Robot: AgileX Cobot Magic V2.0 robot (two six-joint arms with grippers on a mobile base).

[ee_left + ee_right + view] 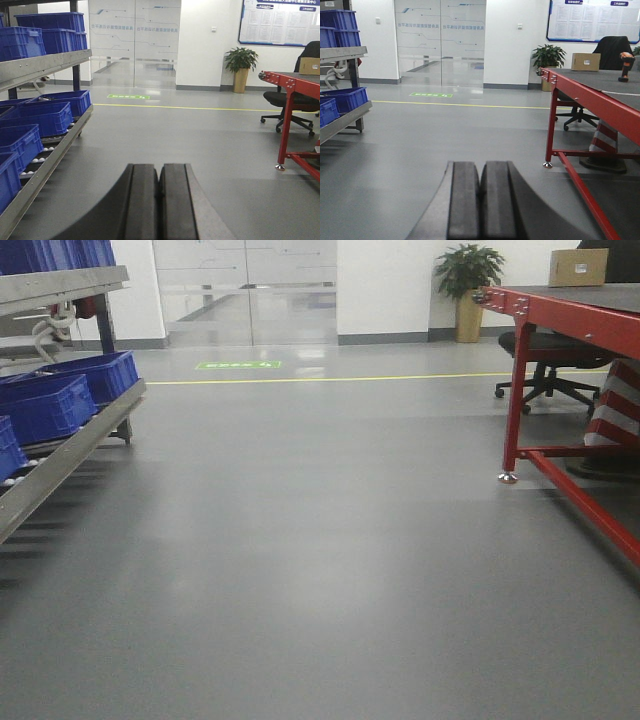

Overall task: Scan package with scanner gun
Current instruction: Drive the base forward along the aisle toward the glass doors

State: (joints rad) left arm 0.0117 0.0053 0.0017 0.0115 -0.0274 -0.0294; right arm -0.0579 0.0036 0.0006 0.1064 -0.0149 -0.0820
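Note:
A brown cardboard package (585, 61) sits at the far end of the red-framed table (600, 102); it also shows in the front view (578, 267) and at the left wrist view's right edge (310, 65). An orange and black scanner gun (625, 65) stands on the table top at the far right. My left gripper (159, 172) is shut and empty, pointing out over the grey floor. My right gripper (480, 172) is shut and empty, also over the floor, left of the table. Neither gripper shows in the front view.
A metal rack (70, 445) with several blue bins (37, 117) lines the left side. A black office chair (548, 365), a striped cone (606, 142) under the table, a potted plant (467, 285) and glass doors (245, 290) stand at the back. A yellow floor line (330, 379) crosses the floor.

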